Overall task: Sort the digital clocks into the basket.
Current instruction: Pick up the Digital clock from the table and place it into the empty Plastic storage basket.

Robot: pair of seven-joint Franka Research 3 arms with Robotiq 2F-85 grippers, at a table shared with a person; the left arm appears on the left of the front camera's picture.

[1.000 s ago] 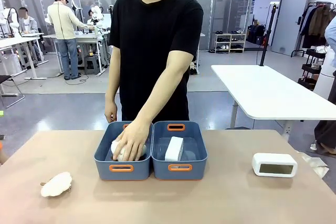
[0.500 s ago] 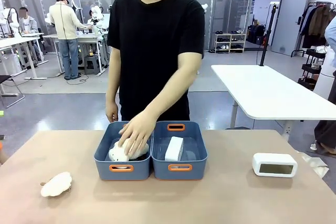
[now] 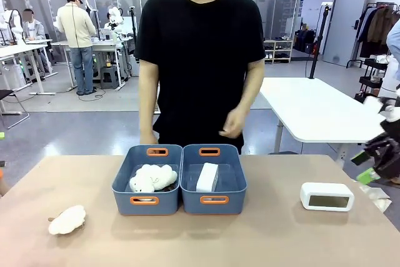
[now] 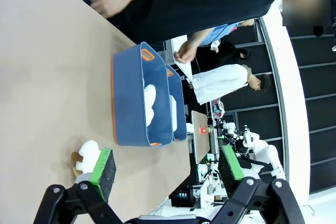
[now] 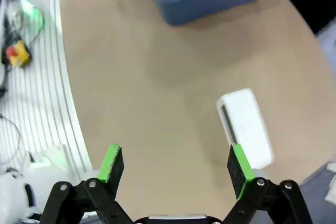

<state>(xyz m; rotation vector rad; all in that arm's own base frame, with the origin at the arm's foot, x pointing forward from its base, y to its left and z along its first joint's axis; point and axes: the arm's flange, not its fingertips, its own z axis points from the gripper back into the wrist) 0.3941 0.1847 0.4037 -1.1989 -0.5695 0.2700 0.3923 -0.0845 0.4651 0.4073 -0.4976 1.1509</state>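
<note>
One digital clock point(image 3: 327, 196) lies on the table at the right, display facing me, and in the right wrist view this clock point(image 5: 245, 127) sits just beyond my right finger pad. Another clock point(image 3: 207, 177) stands on edge inside the right-hand blue basket point(image 3: 214, 200). My right gripper point(image 3: 369, 167) enters at the right edge, above and to the right of the loose clock. Its jaws are open and empty in the right wrist view point(image 5: 176, 163). My left gripper point(image 4: 166, 163) is open and empty, well short of the bins point(image 4: 139, 98).
The left bin point(image 3: 144, 200) holds a fluffy white cloud toy point(image 3: 153, 177). A second cloud toy point(image 3: 67, 219) lies near the table's front left and shows beside my left pad point(image 4: 86, 156). A person stands behind the bins with both hands drawn back.
The person let go of the cloud toy in the left bin and pulled the hand back to the body. My right gripper came into view at the right edge.
</note>
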